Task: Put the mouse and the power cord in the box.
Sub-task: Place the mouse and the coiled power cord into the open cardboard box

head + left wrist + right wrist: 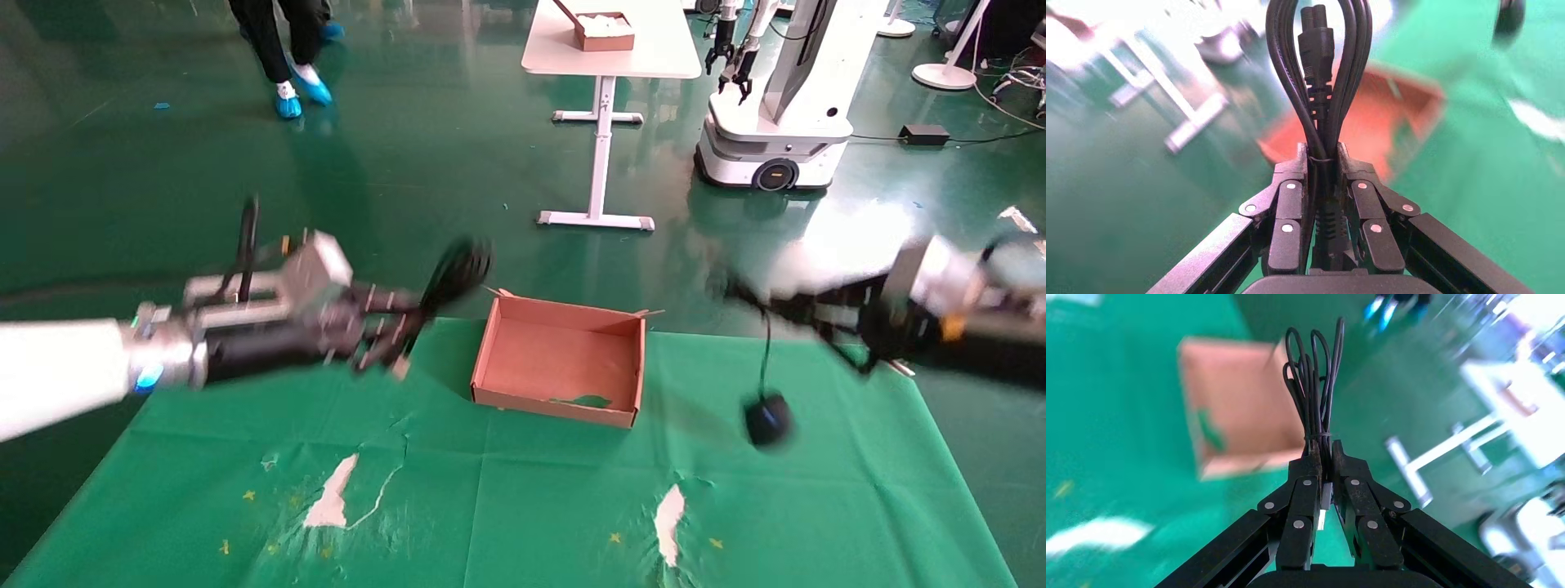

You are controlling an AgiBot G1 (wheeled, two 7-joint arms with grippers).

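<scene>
- My left gripper (pixel 1319 160) is hanging in the air at about 9 o'clock from the box (pixel 559 359), jaws pinched tight on the power cord (pixel 1319 73), loops and plug sticking out past the fingertips.
- My right gripper (pixel 1322 454) is sitting up at 3 o'clock, clamping the bundled thin cable (pixel 1315 386).
- The mouse (pixel 766 420) is dangling below it on that cable over the green cloth (pixel 523 506), at about 4 o'clock from the box.

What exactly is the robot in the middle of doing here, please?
Both arms are carrying things toward the empty box on the green table. The left gripper is shut on the bundled power cord, left of the box. The right gripper clamps the mouse's cable, with the mouse dangling right of the box.
</scene>
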